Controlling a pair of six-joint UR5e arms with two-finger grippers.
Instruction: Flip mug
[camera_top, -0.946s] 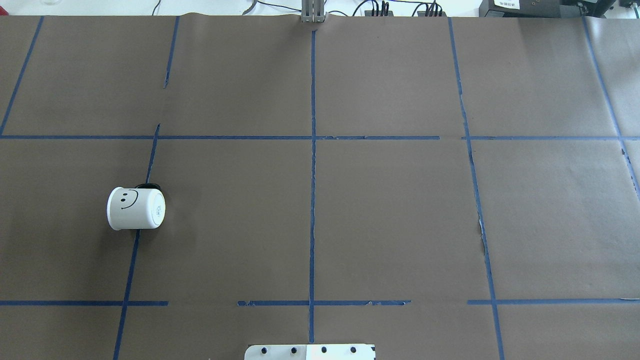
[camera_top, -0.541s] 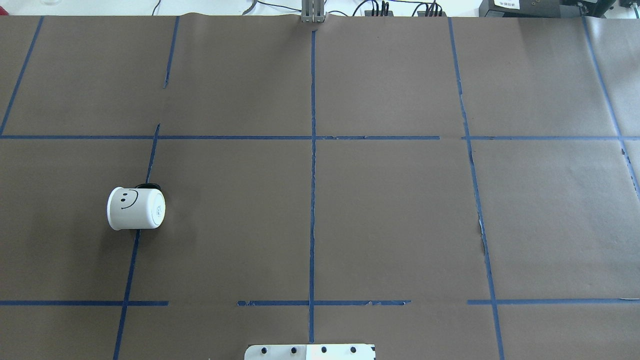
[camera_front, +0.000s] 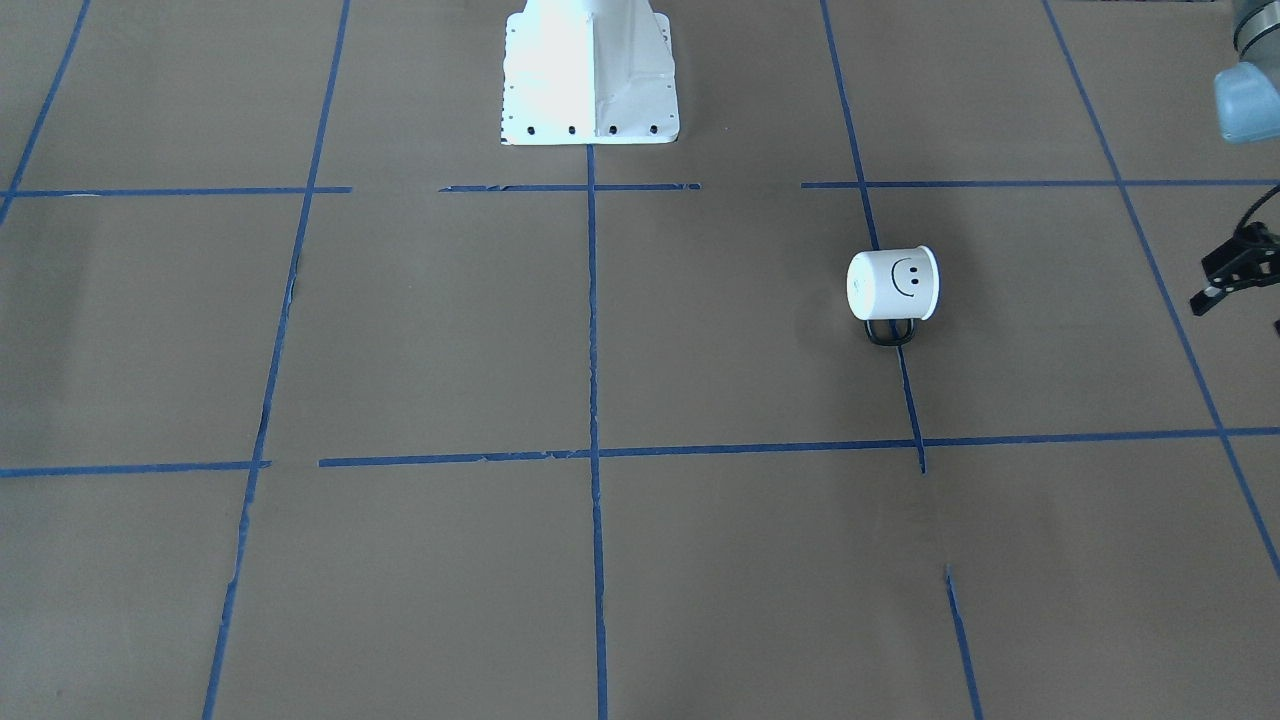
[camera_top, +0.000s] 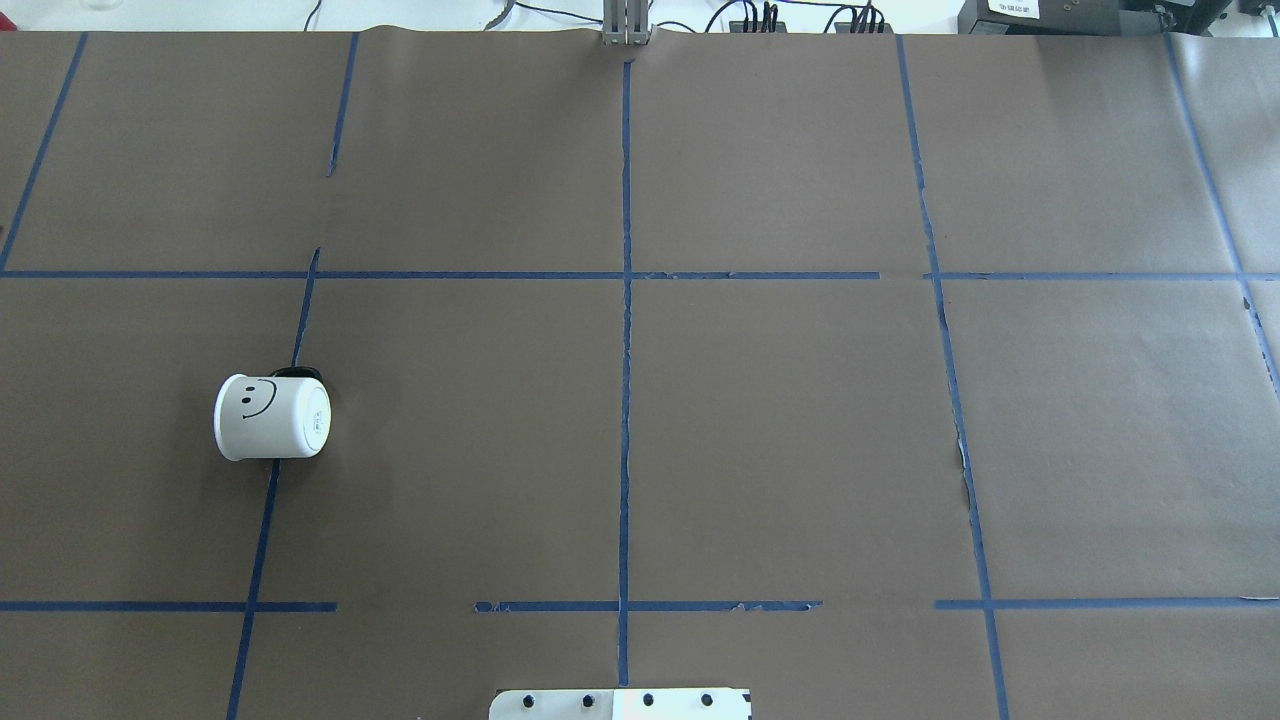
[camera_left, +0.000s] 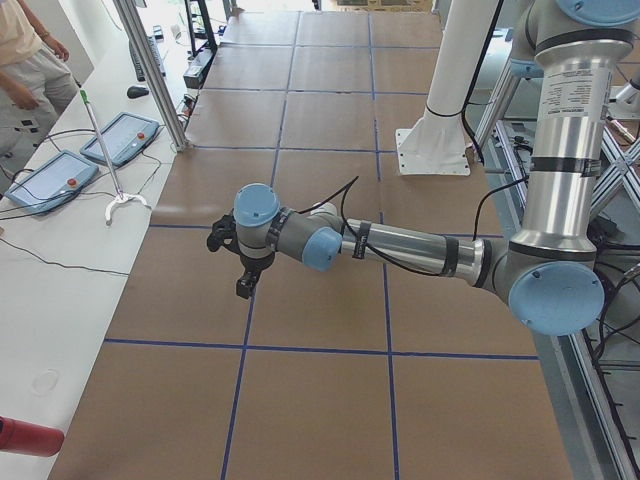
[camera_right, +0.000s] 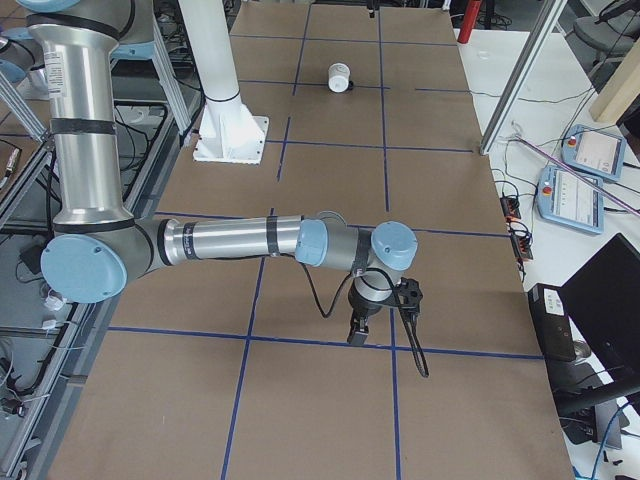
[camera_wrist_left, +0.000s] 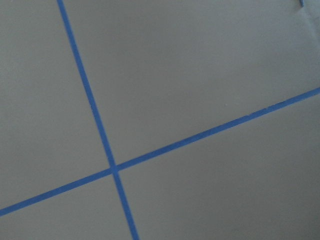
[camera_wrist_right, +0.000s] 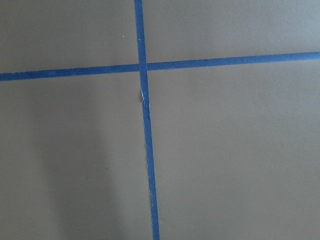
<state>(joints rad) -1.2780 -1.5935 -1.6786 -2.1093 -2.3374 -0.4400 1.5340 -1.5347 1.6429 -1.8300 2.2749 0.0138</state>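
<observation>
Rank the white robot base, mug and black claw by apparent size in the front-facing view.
1. Largest: white robot base.
2. The mug and the left claw look roughly alike; the frame edge cuts the claw off, so I can't rank them.

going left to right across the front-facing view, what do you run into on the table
white robot base → mug, lying on its side → left gripper, cut off by the right edge
</observation>
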